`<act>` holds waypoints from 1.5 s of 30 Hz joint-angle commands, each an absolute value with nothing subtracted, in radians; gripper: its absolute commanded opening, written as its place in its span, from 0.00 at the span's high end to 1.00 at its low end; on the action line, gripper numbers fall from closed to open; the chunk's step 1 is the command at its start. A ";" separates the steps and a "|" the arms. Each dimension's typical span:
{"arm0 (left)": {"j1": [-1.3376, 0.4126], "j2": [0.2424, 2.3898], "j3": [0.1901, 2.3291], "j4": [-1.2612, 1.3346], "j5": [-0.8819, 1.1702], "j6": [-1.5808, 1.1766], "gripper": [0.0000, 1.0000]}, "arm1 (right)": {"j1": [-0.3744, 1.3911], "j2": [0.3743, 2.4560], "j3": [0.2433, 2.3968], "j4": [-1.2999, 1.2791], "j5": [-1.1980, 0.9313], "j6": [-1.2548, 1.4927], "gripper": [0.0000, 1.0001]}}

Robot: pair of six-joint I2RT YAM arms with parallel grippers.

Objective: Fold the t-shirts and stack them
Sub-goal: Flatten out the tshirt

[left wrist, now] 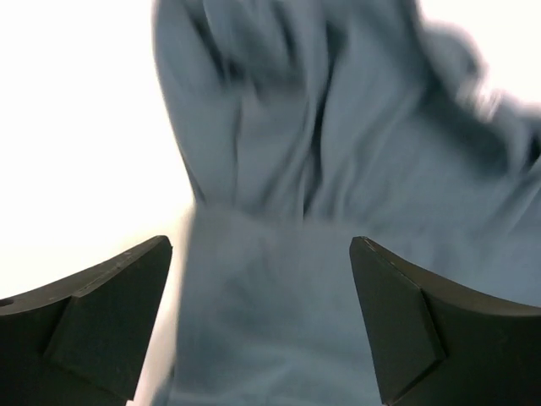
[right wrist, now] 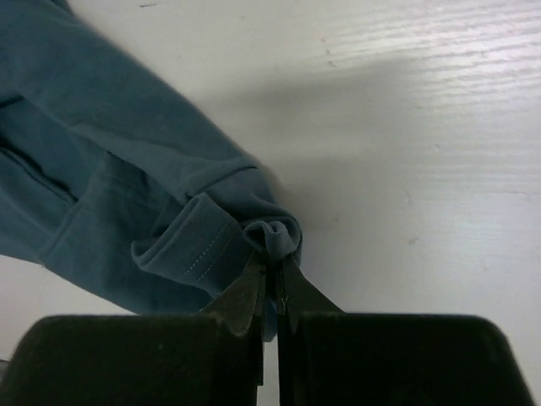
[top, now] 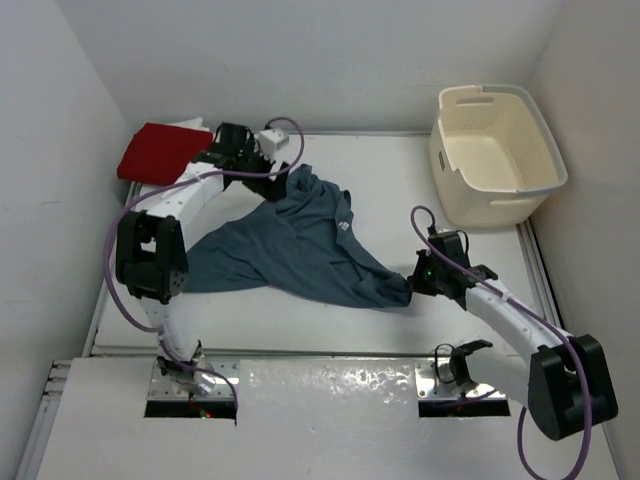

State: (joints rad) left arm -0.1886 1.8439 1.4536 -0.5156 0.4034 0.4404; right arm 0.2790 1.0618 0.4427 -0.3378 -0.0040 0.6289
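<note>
**Left wrist view.** The left gripper (left wrist: 262,321) has its two black fingers (left wrist: 101,313) spread wide, one at each lower corner of the view. A soft slate blue-grey cloth t-shirt (left wrist: 338,169), wrinkled and blurred, fills the space between and beyond them. Neither finger visibly presses on the fabric.

**Right wrist view.** The right gripper (right wrist: 272,275) has its jaws pressed together, pinching a bunched fold of the slate blue-grey cloth t-shirt at its stitched hem. The pinched cloth bulges just past the fingertips (right wrist: 241,296). The rest of the garment trails away to the left over the white wooden table (right wrist: 423,127).

**Overhead view.** The slate blue-grey cloth t-shirt lies crumpled and unfolded across the middle of the table. It runs from the far left, where the left gripper sits at its upper edge, to a narrow point at the near right, where the right gripper grips it. A bright red cloth t-shirt (top: 155,150) lies in the far left corner, partly behind the left arm and apart from the blue-grey garment. A small piece of white cloth (top: 192,124) shows just behind the red one, too little of it to identify. A cream perforated plastic laundry basket (top: 450,190) stands upright in the far right corner, well apart from all the cloth
</note>
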 commanded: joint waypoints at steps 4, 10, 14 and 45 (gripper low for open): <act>-0.206 2.136 1.810 -0.645 0.247 0.200 0.18 | 0.284 1.058 0.466 -0.245 -0.043 0.621 1.00; -0.212 2.146 1.772 -0.609 0.155 0.195 0.24 | 0.284 1.028 0.465 -0.281 -0.002 0.592 1.00; -0.210 2.172 1.755 -0.650 0.152 0.207 0.32 | 0.284 1.012 0.460 -0.287 -0.002 0.598 1.00; -0.201 2.068 2.421 -0.380 0.189 0.419 1.00 | 0.158 1.558 1.703 -0.330 0.112 0.374 1.00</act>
State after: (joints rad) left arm -0.2077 2.1258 2.3848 -0.4381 0.1467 0.3473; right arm 0.1532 1.6806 1.7023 -0.2871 0.0441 0.4622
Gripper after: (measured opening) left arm 0.027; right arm 0.009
